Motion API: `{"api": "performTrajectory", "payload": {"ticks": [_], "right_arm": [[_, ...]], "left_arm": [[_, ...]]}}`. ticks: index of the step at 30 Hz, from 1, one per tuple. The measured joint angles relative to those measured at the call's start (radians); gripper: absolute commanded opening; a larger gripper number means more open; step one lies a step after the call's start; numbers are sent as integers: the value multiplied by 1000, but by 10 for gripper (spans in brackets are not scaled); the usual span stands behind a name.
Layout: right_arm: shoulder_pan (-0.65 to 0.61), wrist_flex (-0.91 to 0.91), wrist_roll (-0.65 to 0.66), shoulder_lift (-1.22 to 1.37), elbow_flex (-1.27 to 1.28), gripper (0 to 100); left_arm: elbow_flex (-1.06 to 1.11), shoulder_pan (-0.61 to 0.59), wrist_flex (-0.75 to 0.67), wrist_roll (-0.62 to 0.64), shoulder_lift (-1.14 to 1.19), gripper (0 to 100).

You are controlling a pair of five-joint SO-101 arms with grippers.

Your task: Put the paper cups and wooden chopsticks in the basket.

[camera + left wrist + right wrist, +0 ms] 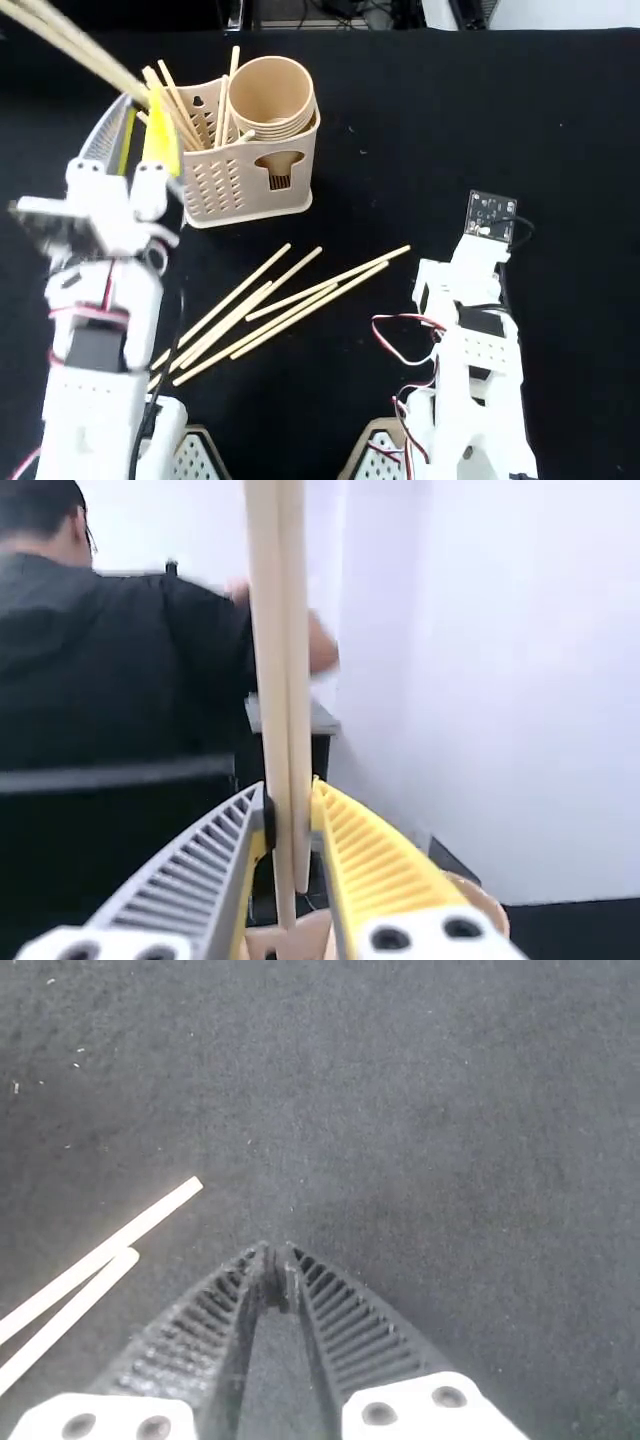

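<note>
Left jaws clamp two wooden chopsticks (280, 680), held high near the basket (240, 180) apparently for dropping in beside the paper cups (272, 95); right jaws sit closed above the counter (450, 1110).

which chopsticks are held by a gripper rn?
The pair clamped in the left gripper, raised beside the basket. Loose sticks lie on the table; upright sticks stand in the basket.

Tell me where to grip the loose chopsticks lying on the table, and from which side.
Take the loose chopsticks near their upper-right tips in the high view, where two lie clear of the bunch. Come straight down from above with the jaws set across their length. They lie flat on the table, so nothing can slide underneath.
</note>
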Motion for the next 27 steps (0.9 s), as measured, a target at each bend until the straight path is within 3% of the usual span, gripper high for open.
{"api": "performTrajectory", "payload": {"ticks": [10, 20, 25, 27], "right_arm": [[0, 0, 0, 0, 0, 15], [-37, 0, 0, 0, 0, 15], [-35, 0, 0, 0, 0, 15], [-35, 0, 0, 0, 0, 15]], "left_arm": [[-161, 0, -5, 109, 436, 30], [-127, 0, -5, 109, 462, 31], [-123, 0, -5, 109, 465, 133], [-109, 0, -5, 109, 465, 127]]}}
